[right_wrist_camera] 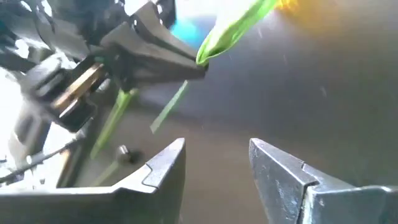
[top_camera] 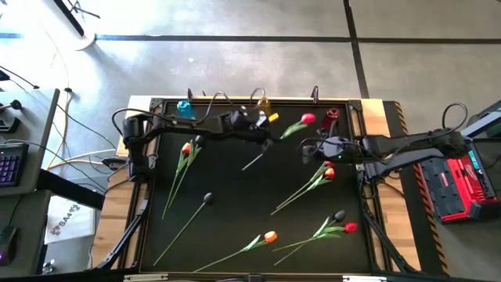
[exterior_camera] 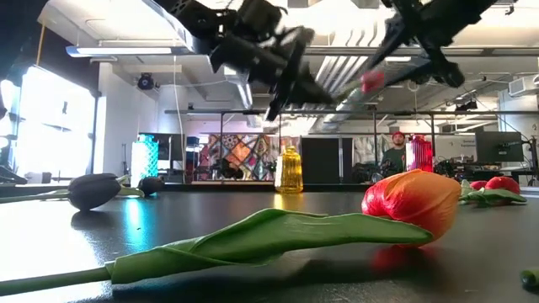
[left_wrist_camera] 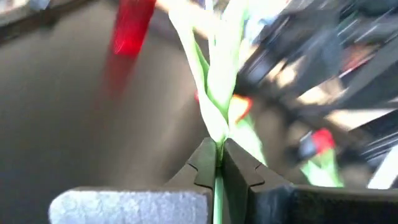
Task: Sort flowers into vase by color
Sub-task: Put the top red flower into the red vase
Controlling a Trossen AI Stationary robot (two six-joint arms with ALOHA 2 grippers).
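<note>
Left claw [left_wrist_camera: 217,163] pinches a raised flower's stem [left_wrist_camera: 217,112]; right claw [right_wrist_camera: 214,165] gapes.

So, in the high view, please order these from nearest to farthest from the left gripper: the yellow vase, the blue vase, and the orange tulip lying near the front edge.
1. Yellow vase: at the back edge, just behind the left gripper.
2. Blue vase: back edge, farther toward the left side.
3. Orange tulip: lying near the front edge, clearly farthest.
</note>
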